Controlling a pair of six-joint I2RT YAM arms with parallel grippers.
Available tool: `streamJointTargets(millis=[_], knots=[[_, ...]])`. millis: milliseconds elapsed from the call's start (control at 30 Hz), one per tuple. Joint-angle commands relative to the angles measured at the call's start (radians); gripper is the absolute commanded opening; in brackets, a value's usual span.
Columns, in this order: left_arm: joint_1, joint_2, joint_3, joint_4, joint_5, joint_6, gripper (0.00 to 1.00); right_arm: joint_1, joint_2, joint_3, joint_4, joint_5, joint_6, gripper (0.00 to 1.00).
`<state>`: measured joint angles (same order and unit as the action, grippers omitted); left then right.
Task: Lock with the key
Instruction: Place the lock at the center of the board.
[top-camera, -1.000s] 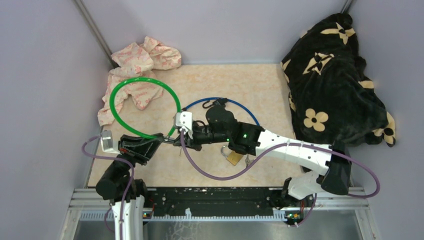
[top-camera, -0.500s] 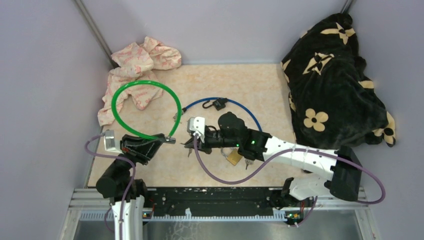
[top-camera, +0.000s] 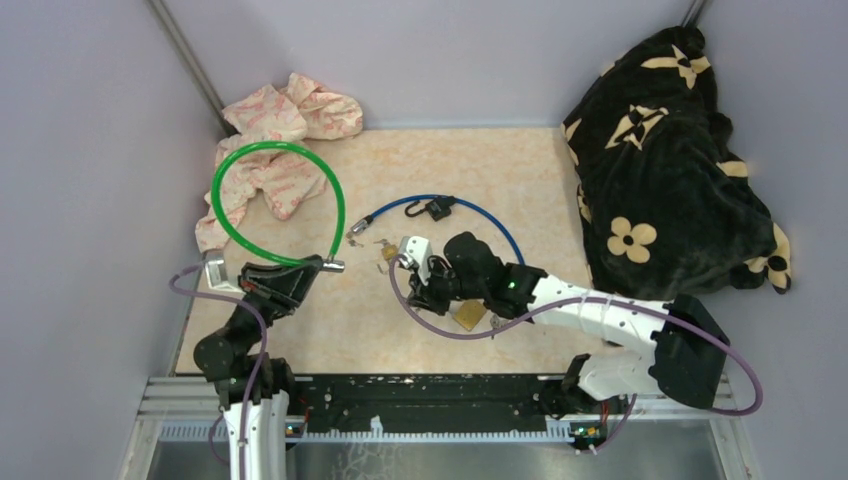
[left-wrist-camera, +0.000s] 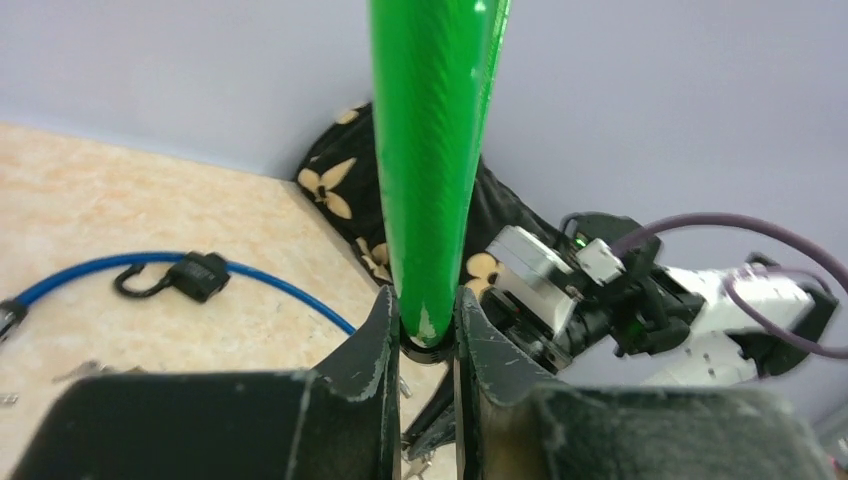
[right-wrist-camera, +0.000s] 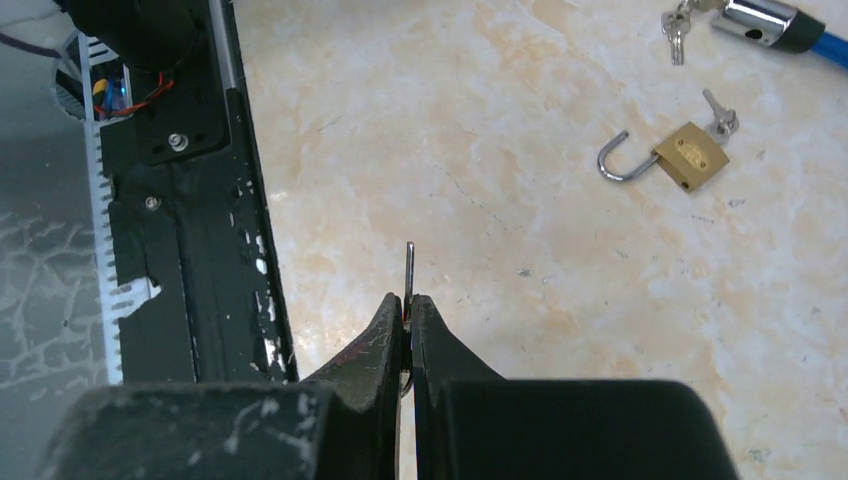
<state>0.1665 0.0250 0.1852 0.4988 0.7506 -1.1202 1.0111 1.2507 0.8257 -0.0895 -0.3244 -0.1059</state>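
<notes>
A green cable lock (top-camera: 268, 200) loops up from my left gripper (top-camera: 303, 272), which is shut on the cable next to its black end piece; a metal tip (top-camera: 333, 266) sticks out to the right. In the left wrist view the green cable (left-wrist-camera: 435, 150) rises between the fingers of this gripper (left-wrist-camera: 428, 325). My right gripper (top-camera: 420, 298) sits right of that tip and apart from it. It (right-wrist-camera: 407, 300) is shut on a thin key (right-wrist-camera: 409, 268), seen edge-on above the table near the front rail.
An open brass padlock (right-wrist-camera: 690, 157) with a key in it lies beside the right arm. A blue cable lock (top-camera: 480, 212) and loose keys (top-camera: 385, 250) lie mid-table. There is a pink cloth (top-camera: 280, 130) at the back left, a black flowered blanket (top-camera: 670, 160) at the right, and a black rail (top-camera: 430, 395) along the near edge.
My right gripper has drawn back from the green lock's end, moving right and toward the near edge with the key. The left gripper has shifted the green loop slightly left.
</notes>
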Motion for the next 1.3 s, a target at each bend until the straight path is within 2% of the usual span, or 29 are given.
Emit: streamJointTargets(millis=[0, 100, 233, 333, 400, 467, 500, 567, 633, 700, 800, 900, 1000, 1067, 1100, 1167, 1233, 1267], knots=[[0.008, -0.008, 0.032, -0.273, -0.189, 0.026, 0.00, -0.015, -0.031, 0.088, 0.032, 0.027, 0.122, 0.00], [0.011, -0.008, 0.044, -0.543, -0.404, 0.088, 0.00, -0.041, -0.070, 0.130, 0.027, 0.075, 0.148, 0.00], [0.011, -0.008, 0.168, -0.557, -0.419, 0.186, 0.00, -0.043, -0.089, 0.161, -0.040, 0.125, 0.122, 0.00], [0.012, -0.007, 0.266, -0.199, -0.242, 0.323, 0.00, -0.043, -0.111, 0.152, -0.054, 0.138, 0.123, 0.00], [0.014, -0.008, 0.323, 0.029, -0.100, 0.494, 0.00, -0.043, -0.129, 0.143, -0.052, 0.140, 0.123, 0.00], [0.016, -0.008, 0.371, 0.049, -0.024, 0.776, 0.00, -0.042, -0.150, 0.131, -0.042, 0.142, 0.123, 0.00], [0.015, -0.007, 0.389, -0.019, -0.042, 0.939, 0.00, -0.043, -0.160, 0.126, -0.038, 0.147, 0.123, 0.00], [0.016, -0.008, 0.410, -0.206, -0.180, 1.218, 0.00, -0.043, -0.176, 0.118, -0.032, 0.156, 0.123, 0.00], [0.015, -0.003, 0.410, -0.372, -0.298, 1.395, 0.00, -0.043, -0.198, 0.106, -0.025, 0.162, 0.125, 0.00], [0.015, 0.024, 0.407, -0.558, -0.374, 1.442, 0.00, -0.043, -0.212, 0.092, -0.020, 0.163, 0.127, 0.00], [0.014, 0.067, 0.393, -0.760, -0.384, 1.424, 0.00, -0.043, -0.222, 0.089, -0.032, 0.167, 0.127, 0.00], [0.015, 0.085, 0.377, -0.850, -0.308, 1.402, 0.00, -0.043, -0.231, 0.095, -0.048, 0.167, 0.122, 0.00], [0.015, 0.093, 0.349, -0.900, -0.215, 1.554, 0.00, -0.043, -0.248, 0.093, -0.058, 0.167, 0.120, 0.00], [0.016, 0.089, 0.323, -1.006, -0.147, 1.811, 0.00, -0.043, -0.263, 0.087, -0.062, 0.173, 0.120, 0.00], [0.015, 0.083, 0.300, -1.066, -0.130, 2.024, 0.00, -0.043, -0.269, 0.082, -0.062, 0.178, 0.120, 0.00], [0.014, 0.046, 0.243, -1.209, -0.128, 2.355, 0.00, -0.043, -0.279, 0.074, -0.061, 0.185, 0.123, 0.00], [0.016, -0.003, 0.178, -1.335, -0.145, 2.625, 0.02, -0.043, -0.279, 0.072, -0.055, 0.184, 0.125, 0.00], [0.016, -0.007, 0.165, -1.418, -0.150, 2.756, 0.18, -0.043, -0.276, 0.072, -0.050, 0.179, 0.126, 0.00]])
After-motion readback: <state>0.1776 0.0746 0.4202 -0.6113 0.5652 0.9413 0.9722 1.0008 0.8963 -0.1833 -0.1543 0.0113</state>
